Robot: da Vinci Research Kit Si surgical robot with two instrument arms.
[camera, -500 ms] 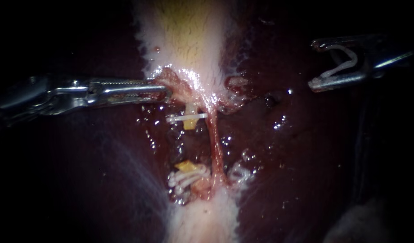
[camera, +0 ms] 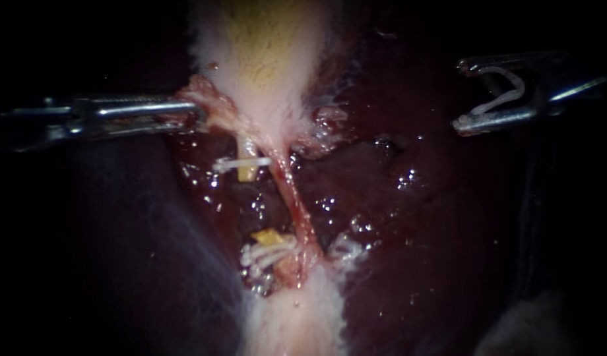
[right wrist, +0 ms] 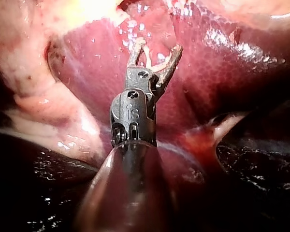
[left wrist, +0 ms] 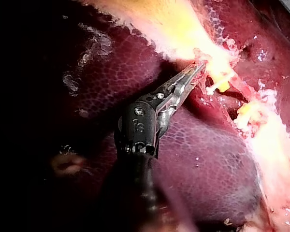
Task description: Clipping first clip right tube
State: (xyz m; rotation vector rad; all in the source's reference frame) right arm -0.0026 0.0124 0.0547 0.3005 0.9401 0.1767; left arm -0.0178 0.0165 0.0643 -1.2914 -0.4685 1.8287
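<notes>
My left instrument [camera: 185, 113] reaches in from the left, its jaws shut on reddish tissue at the lower end of the pale gallbladder [camera: 264, 59]. In the left wrist view the same jaws [left wrist: 195, 72] pinch that tissue. The right tube [camera: 293, 198], thin and red, slants down from there, bare of clips. My right instrument [camera: 459, 94] hangs far to the right over the liver, its jaws wide apart with a white clip [camera: 508, 92] seated between them. That clip [right wrist: 157, 60] also shows in the right wrist view, between the jaws [right wrist: 158, 46].
Left of the red tube, a yellow tube stump carries one white clip [camera: 241, 161]. A lower stump carries several white clips [camera: 267, 256]. Dark wet liver [camera: 415, 231] surrounds the dissected bed. Pale tissue [camera: 297, 316] continues below.
My left instrument has pulled the gripped tissue to the left and slightly up, so the red tube now slants and the upper clipped stump shifted left. The right instrument has stayed put.
</notes>
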